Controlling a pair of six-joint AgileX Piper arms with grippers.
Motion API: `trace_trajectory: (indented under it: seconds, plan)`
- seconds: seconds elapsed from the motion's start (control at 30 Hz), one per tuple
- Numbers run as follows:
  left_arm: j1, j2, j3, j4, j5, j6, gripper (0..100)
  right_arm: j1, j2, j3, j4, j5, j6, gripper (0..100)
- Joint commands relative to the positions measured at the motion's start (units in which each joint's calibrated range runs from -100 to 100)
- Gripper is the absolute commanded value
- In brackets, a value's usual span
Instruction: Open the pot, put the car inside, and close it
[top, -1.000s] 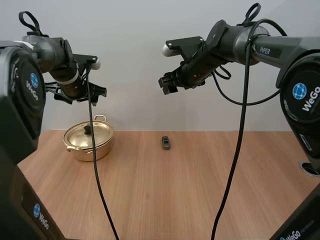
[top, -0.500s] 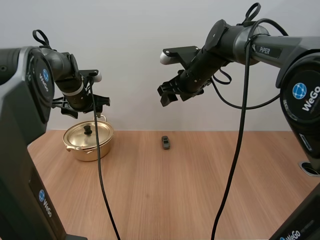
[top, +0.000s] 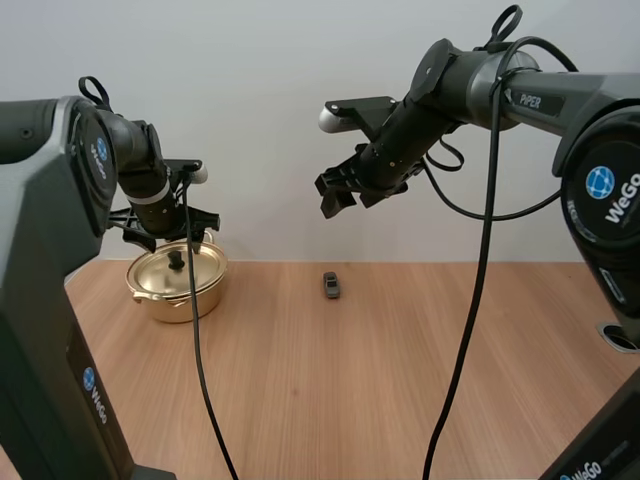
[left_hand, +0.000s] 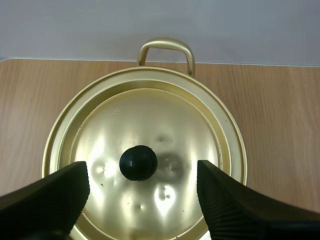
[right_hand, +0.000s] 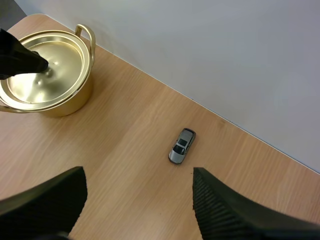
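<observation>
High view: at the left of the frame, the left gripper (top: 163, 232) hangs just above the golden pot (top: 180, 292), and the lid (top: 190, 266) is on the pot. The small grey toy car (top: 331, 285) lies on the wooden table (top: 400, 380) near the frame's middle, well apart from the pot. The right gripper (top: 335, 195) is high over the car.

Left wrist view: the left gripper's fingers (left_hand: 55, 192) stand wide apart, with the lid's black knob (left_hand: 138, 162) between them and a clear gap on each side.

Right wrist view: the right gripper's fingers (right_hand: 220, 210) are spread wide and hold nothing. The car lies on the table beyond them, and the left gripper's dark tip is over the lid.
</observation>
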Motion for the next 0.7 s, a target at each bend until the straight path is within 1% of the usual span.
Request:
trace_trajectory:
  seconds: [0.0, 0.1, 0.43, 0.67]
  plan:
    - [0.00, 0.5, 0.1, 0.0, -1.4, 1.0, 100, 0.0, 0.0, -0.1, 0.0, 0.0, 0.0, 100]
    - [0.00, 1.1, 0.1, 0.0, -2.2, 2.1, 100, 0.0, 0.0, -0.1, 0.0, 0.0, 0.0, 100]
    - [0.00, 3.8, 0.1, 0.0, -3.3, 2.7, 100, 0.0, -0.1, -0.1, 0.0, 0.5, 0.0, 100]
    - [0.00, 4.9, 0.1, 0.0, -6.4, 3.7, 100, 0.0, -0.1, -0.1, 0.0, 0.5, 0.0, 100]
